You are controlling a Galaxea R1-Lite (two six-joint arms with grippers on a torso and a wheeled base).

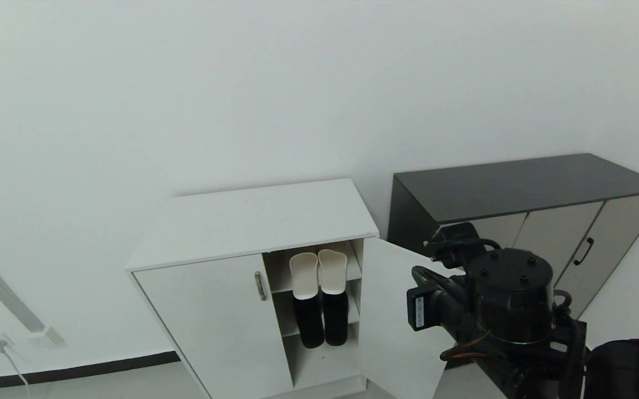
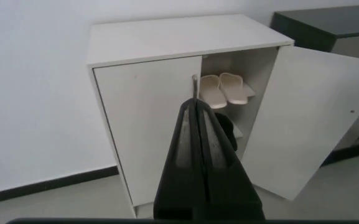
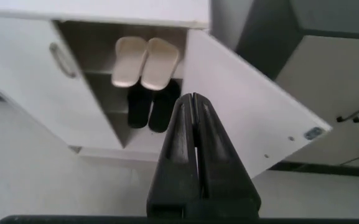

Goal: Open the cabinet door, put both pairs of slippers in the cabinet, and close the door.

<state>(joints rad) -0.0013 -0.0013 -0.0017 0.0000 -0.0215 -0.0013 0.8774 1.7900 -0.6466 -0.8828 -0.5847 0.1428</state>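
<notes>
I'm seeing the white cabinet [image 1: 252,221] sitting lower centre in the head view, its right door [image 1: 397,316] hanging open. White slippers [image 1: 318,272] are lying on the upper shelf, with black slippers [image 1: 322,320] just below, possibly standing on end. Left gripper [image 2: 196,102] and right gripper [image 3: 193,99] are both sitting clenched, gripping nothing, facing the cabinet.

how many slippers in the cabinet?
4: white pair side by side on the upper shelf, black pair on the shelf below. Others could hide behind the shut left door.
</notes>
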